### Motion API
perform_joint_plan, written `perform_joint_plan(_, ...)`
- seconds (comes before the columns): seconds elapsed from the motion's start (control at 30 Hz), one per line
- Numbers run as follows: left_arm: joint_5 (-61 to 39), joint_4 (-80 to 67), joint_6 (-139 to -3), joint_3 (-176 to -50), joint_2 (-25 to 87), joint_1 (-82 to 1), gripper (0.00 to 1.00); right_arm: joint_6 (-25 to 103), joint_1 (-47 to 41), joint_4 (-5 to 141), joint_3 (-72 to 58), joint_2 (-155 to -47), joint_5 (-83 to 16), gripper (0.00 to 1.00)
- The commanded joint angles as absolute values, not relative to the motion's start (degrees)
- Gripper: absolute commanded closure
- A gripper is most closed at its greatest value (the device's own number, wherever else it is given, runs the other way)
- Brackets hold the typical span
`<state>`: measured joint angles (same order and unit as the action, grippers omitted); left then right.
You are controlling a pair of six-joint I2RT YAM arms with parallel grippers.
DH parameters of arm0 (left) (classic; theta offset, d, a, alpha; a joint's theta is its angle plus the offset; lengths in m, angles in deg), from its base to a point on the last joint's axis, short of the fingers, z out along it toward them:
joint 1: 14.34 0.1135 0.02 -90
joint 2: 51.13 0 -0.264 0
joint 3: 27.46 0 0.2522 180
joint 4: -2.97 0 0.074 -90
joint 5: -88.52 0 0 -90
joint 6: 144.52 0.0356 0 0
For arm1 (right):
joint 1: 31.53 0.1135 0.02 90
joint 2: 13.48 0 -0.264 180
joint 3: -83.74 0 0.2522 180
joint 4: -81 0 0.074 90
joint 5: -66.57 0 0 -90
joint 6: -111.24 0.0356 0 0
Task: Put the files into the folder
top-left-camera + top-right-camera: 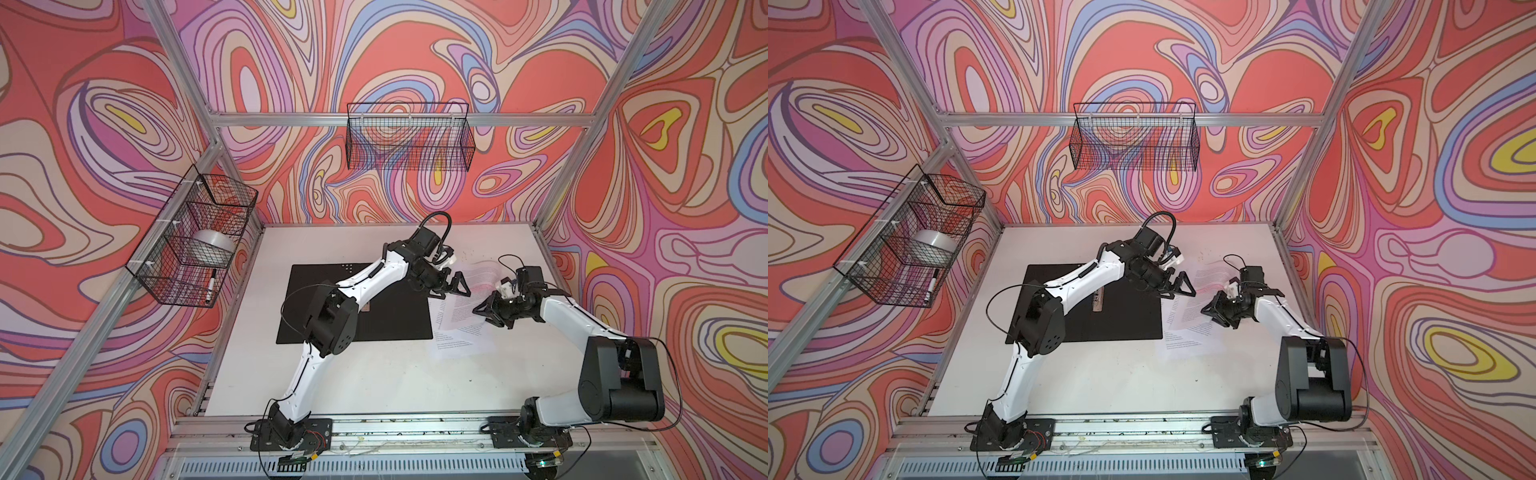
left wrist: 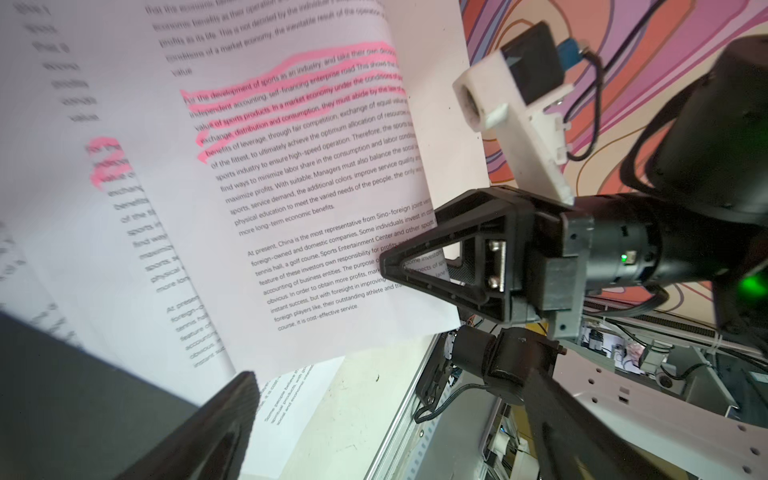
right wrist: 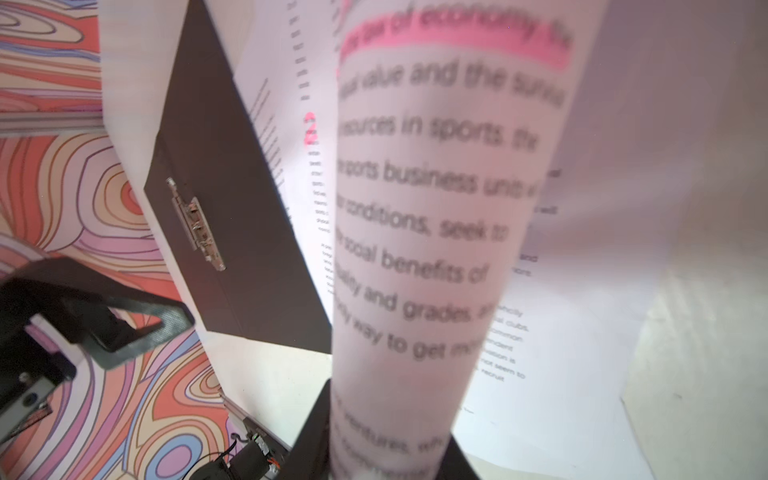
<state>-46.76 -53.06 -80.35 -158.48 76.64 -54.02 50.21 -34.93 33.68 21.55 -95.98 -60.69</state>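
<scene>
The folder (image 1: 390, 320) (image 1: 1121, 324) lies open, black inside up, left of centre on the table; its metal clip (image 3: 195, 224) shows in the right wrist view. The files (image 1: 453, 345) (image 1: 1183, 345) lie just right of it. My right gripper (image 1: 481, 318) (image 1: 1208, 316) (image 3: 390, 453) is partly shut on the right edge of one pink-highlighted sheet (image 1: 461, 309) (image 2: 311, 187) (image 3: 428, 208), which curls up off the pile. My left gripper (image 1: 453, 293) (image 1: 1181, 293) (image 2: 386, 436) hovers wide open over the folder's right edge, beside the lifted sheet, holding nothing.
A wire basket (image 1: 195, 237) on the left wall holds a white bowl and a marker. Another wire basket (image 1: 409, 137) hangs on the back wall. An aluminium rail (image 2: 399, 415) borders the table past the papers.
</scene>
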Motion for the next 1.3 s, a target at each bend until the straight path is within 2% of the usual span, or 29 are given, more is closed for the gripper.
perform_joint_plan(0.0, -41.73, -56.70, -76.66, -160.71, 69.99, -49.51, 0.00, 48.49, -34.78, 34.01, 21.06, -93.03, -65.36, 0.73)
perform_joint_plan(0.2, -40.42, -57.15, -76.26, -161.87, 63.13, -40.68, 0.00, 48.21, -34.32, 32.02, 17.52, -90.39, -70.10, 0.76)
perform_joint_plan(0.33, -38.93, -57.99, -74.92, -161.71, 59.32, -36.11, 0.00, 50.17, -30.10, 34.75, 15.15, -90.71, -75.20, 0.77)
perform_joint_plan(0.57, -40.31, -57.53, -75.19, -157.98, 54.15, -30.17, 0.00, 57.71, -18.09, 44.34, 11.43, -95.77, -73.21, 0.81)
perform_joint_plan(0.63, -40.50, -58.08, -74.85, -156.90, 53.30, -29.16, 0.00, 59.77, -15.71, 47.25, 10.12, -97.76, -72.48, 0.85)
perform_joint_plan(0.87, -39.78, -57.14, -74.20, -152.38, 49.56, -27.61, 0.00, 62.91, -10.93, 51.33, 2.69, -102.33, -69.74, 0.89)
perform_joint_plan(1.13, -37.84, -55.80, -73.77, -148.48, 47.04, -27.44, 0.00, 70.94, -10.21, 61.06, 11.05, -104.36, -60.79, 0.85)
perform_joint_plan(1.27, -37.01, -55.97, -73.53, -148.25, 47.29, -27.44, 0.00, 70.64, -9.22, 59.98, 14.58, -104.32, -55.28, 0.84)
